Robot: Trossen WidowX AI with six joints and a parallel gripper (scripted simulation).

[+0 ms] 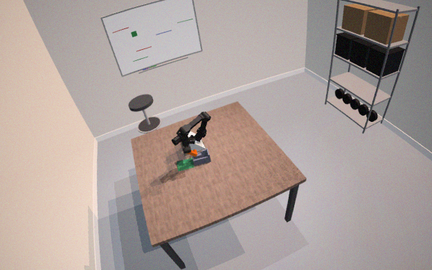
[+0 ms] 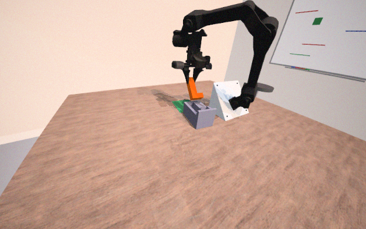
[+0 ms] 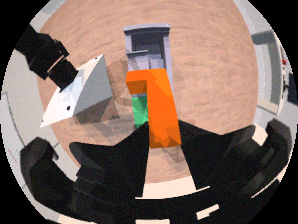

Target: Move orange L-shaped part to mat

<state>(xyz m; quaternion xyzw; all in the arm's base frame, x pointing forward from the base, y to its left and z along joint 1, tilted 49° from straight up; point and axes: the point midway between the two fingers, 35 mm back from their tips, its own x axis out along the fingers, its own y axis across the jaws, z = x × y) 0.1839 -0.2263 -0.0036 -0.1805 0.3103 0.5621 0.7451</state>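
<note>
My gripper [image 2: 192, 78] [image 3: 161, 123] is shut on the orange L-shaped part [image 2: 193, 90] [image 3: 158, 111] [image 1: 194, 152]. The part hangs upright from the fingers, its foot at the bottom, clear of the grey tray [image 2: 200, 115] [image 3: 152, 42] [image 1: 202, 159]. The tray's pocket is empty. The green mat [image 2: 180, 104] [image 3: 140, 112] [image 1: 185, 165] lies on the table beside the tray, partly hidden behind the tray in the exterior view and behind the part in the wrist view.
The arm's white wedge-shaped base [image 2: 227, 101] [image 3: 79, 92] stands right next to the tray. A stool [image 1: 142, 107] and a shelf rack [image 1: 369, 59] stand off the table.
</note>
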